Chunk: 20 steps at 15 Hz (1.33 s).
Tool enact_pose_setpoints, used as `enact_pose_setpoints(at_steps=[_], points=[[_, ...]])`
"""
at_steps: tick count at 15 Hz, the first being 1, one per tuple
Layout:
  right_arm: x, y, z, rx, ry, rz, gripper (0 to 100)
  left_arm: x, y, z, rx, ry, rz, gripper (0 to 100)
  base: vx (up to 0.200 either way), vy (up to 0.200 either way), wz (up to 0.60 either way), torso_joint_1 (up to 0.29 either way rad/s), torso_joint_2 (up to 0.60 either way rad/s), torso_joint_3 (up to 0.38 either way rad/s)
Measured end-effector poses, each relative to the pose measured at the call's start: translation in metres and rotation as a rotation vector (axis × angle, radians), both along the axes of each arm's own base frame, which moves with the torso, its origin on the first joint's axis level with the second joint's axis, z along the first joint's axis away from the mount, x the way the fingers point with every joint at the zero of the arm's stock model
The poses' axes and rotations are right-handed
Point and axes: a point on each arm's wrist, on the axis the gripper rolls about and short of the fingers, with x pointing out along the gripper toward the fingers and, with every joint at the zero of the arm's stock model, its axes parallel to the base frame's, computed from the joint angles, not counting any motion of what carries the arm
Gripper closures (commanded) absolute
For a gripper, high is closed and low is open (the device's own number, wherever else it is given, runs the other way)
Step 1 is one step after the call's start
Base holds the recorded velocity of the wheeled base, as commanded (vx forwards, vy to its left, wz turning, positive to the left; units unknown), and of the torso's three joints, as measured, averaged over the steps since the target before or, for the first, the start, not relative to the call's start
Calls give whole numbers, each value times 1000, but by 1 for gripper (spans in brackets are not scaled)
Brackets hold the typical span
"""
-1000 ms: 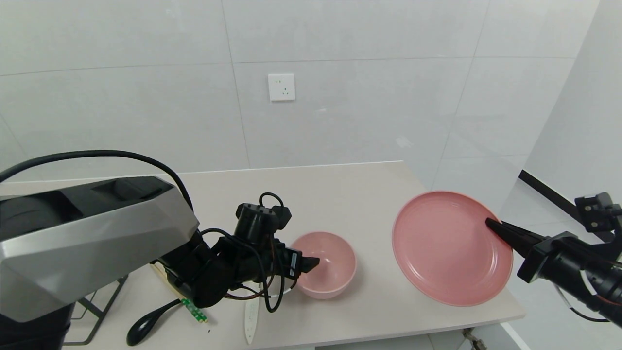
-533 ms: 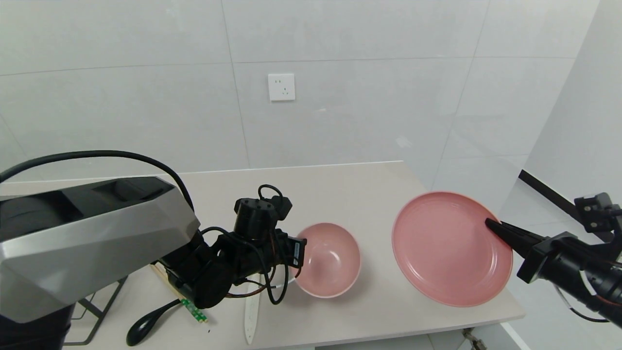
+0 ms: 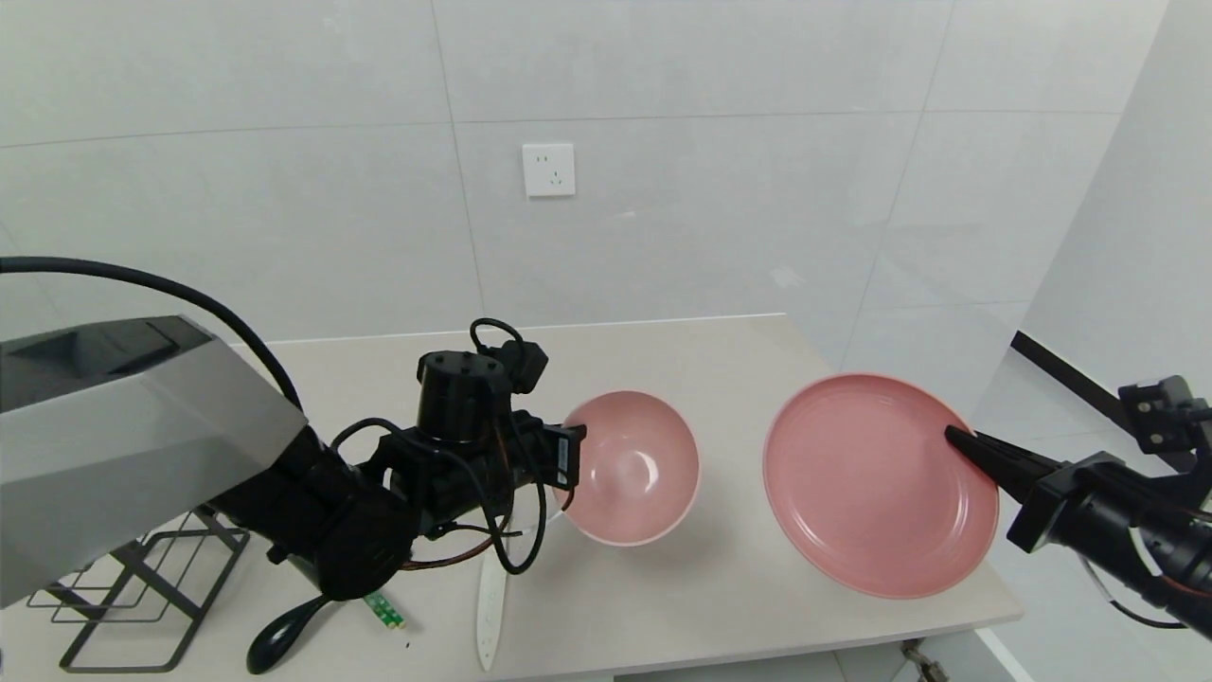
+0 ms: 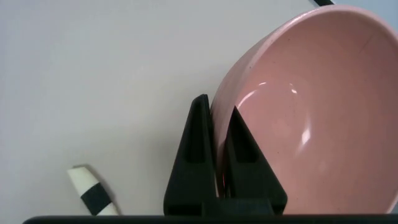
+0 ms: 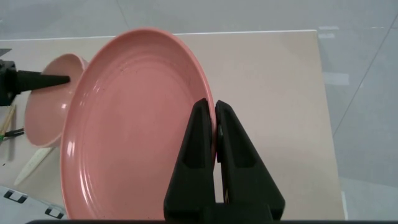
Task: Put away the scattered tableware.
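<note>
The pink bowl (image 3: 630,469) is clamped at its rim by the left pincer (image 4: 217,106), one finger inside the wall and one outside, and appears to be held tilted clear of the table (image 3: 663,355). The pink plate (image 3: 876,483) is pinched likewise at its edge by the right pincer (image 5: 211,102), tilted over the table corner. Rim grips are judged suited to carrying both toward the wire rack (image 3: 142,587), behind the left pincer.

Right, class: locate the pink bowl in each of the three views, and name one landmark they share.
Head view: pink bowl tilted, left of the pink plate.
Left wrist view: bowl close up, rim in the left gripper.
Right wrist view: bowl beyond the plate's edge.
Shared landmark: the left gripper, clamped on the bowl's rim.
</note>
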Motion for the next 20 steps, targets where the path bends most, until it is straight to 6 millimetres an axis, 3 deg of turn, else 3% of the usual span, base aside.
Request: enact_pose_setpoints(at_steps=[5, 8, 12, 14, 18, 20], points=[[3, -3, 3, 1, -21, -16, 100, -25, 29, 32, -17, -55, 37, 100, 0, 0, 0, 0, 0, 0], [4, -5, 7, 2, -39, -27, 100, -57, 64, 53, -15, -103, 77, 100, 0, 0, 0, 0, 0, 0], [-6, 1, 20, 18, -102, 6, 100, -108, 94, 69, -39, -157, 84, 100, 0, 0, 0, 0, 0, 0], [-14, 1, 26, 29, -130, 10, 100, -126, 98, 73, -71, -181, 37, 100, 0, 0, 0, 0, 0, 0], [-22, 6, 31, 54, -152, 41, 100, -141, 93, 98, -277, -370, -140, 100, 0, 0, 0, 0, 0, 0], [-23, 9, 32, 56, -158, 61, 100, -150, 99, 87, -293, -366, -163, 100, 0, 0, 0, 0, 0, 0]])
